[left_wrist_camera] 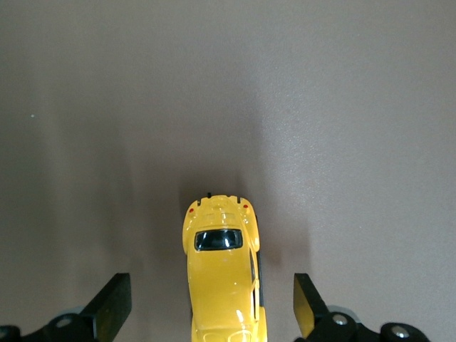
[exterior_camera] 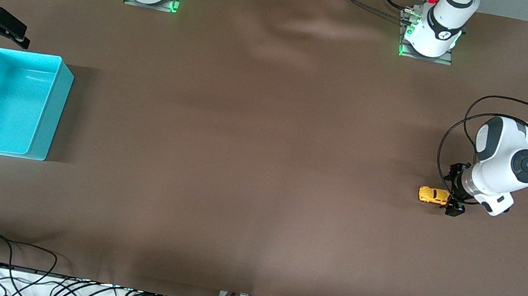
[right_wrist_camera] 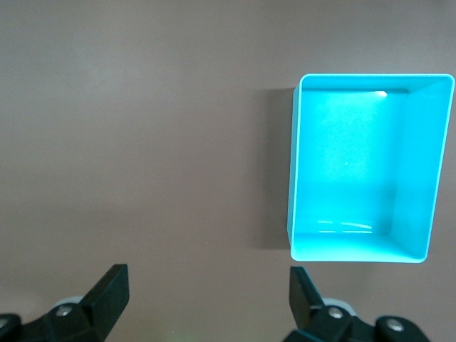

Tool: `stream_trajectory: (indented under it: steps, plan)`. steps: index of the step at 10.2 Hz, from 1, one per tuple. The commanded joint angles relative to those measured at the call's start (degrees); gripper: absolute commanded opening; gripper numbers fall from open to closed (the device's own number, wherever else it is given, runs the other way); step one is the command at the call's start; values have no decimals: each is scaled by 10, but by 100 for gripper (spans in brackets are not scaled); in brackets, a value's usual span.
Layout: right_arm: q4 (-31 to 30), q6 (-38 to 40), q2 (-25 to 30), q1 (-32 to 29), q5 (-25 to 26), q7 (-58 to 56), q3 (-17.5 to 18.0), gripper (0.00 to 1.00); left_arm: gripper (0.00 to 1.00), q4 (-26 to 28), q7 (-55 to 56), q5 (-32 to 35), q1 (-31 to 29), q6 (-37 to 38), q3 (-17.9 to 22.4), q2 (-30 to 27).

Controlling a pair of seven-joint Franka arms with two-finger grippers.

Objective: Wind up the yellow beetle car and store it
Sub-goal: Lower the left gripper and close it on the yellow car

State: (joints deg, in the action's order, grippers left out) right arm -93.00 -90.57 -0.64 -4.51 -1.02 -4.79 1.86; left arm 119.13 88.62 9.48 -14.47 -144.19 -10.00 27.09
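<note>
Standing on the table [exterior_camera: 256,195] at the left arm's end, the yellow beetle car [left_wrist_camera: 224,274] is straddled by the wide-open left gripper [left_wrist_camera: 208,310]. It could be nudged away if the fingers [left_wrist_camera: 112,306] close unevenly. The right gripper [right_wrist_camera: 206,303] waits, jaws wide, beside the empty bin [right_wrist_camera: 417,235].

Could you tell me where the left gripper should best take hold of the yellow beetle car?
Probably across its flanks at mid-body, coming down from above. The yellow beetle car sits upright on the brown table, and the left gripper already has its open jaws one on each side of it, apart from the body. The long sides look flatter than the rounded roof, so closing there should hold.
</note>
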Motion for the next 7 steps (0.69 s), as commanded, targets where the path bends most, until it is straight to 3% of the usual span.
stream_trajectory:
  steps: [1, 2, 3, 4, 5, 7]
  plan:
    - [4, 2, 1, -1, 8, 2, 1, 100, 97, -7, 15, 18, 1, -1, -2, 12]
    - [4, 2, 0, -1, 8, 2, 1, 100, 84, -7, 14, 18, 2, -1, -2, 11]
    - [3, 2, 0, 0, 8, 2, 1, 100, 61, -7, 15, 17, 3, -1, -3, 12]
    - [3, 1, 0, 0, 8, 2, 1, 100, 27, -8, 16, 13, 2, -1, -3, 12]
    - [3, 1, -2, 0, 8, 2, 2, 100, 0, -15, 23, 12, 3, 0, -3, 13]
    - [3, 1, -3, 0, 8, 2, 1, 100, 0, -17, 31, 13, 4, 0, -3, 15]
